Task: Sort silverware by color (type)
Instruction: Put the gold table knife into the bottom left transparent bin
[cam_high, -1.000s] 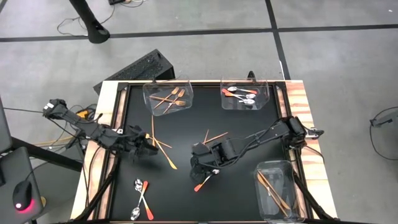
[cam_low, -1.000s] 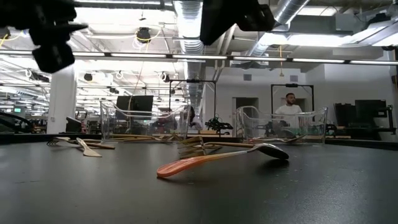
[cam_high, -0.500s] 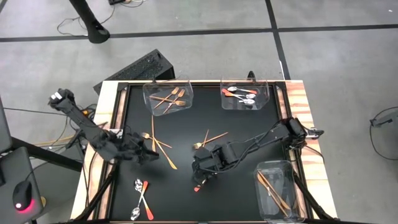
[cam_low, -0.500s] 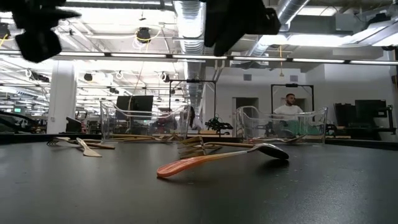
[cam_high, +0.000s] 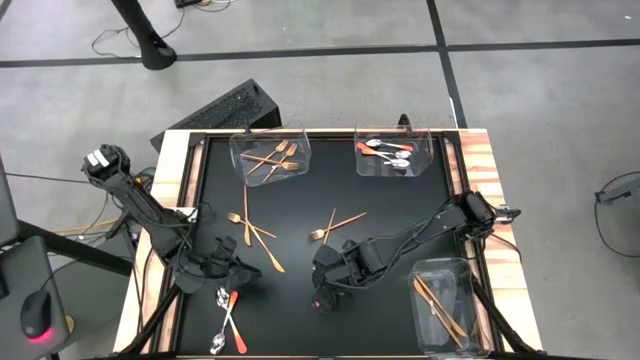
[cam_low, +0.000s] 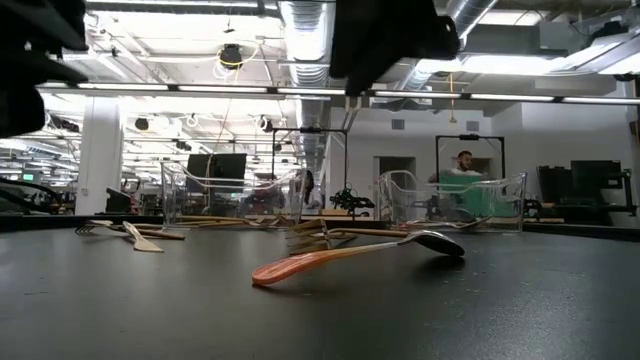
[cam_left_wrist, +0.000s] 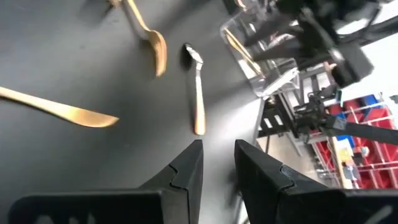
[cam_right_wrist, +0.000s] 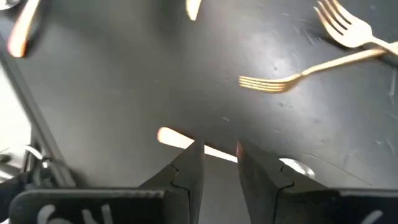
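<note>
Two grippers hover well above the loose cutlery on your black table (cam_high: 300, 330). In the high view your right gripper (cam_high: 325, 288) sits low and centre, right over a red-handled spoon (cam_low: 350, 257). Its wrist view shows the two fingers (cam_right_wrist: 186, 171) standing a narrow gap apart, with the spoon's pale handle crossing just ahead of the tips and the silver bowl (cam_right_wrist: 296, 167) off to the right of them; the jaws are not closed on it. Two gold forks (cam_right_wrist: 323, 56) lie farther off, in the upper right of that frame.

Your left gripper (cam_high: 222, 278) is at lower left in the high view, just above a pair of spoons (cam_high: 226, 318) near the bottom edge. Its fingers (cam_left_wrist: 186, 171) are likewise slightly parted and hold nothing; in its wrist view a spoon (cam_left_wrist: 196, 87) lies ahead of the tips, clear of them.

Look to the top of the high view for two clear bins, one with forks (cam_high: 272, 158), one with spoons (cam_high: 392, 153). At lower right, a third bin (cam_high: 448, 305) holds long gold pieces.
</note>
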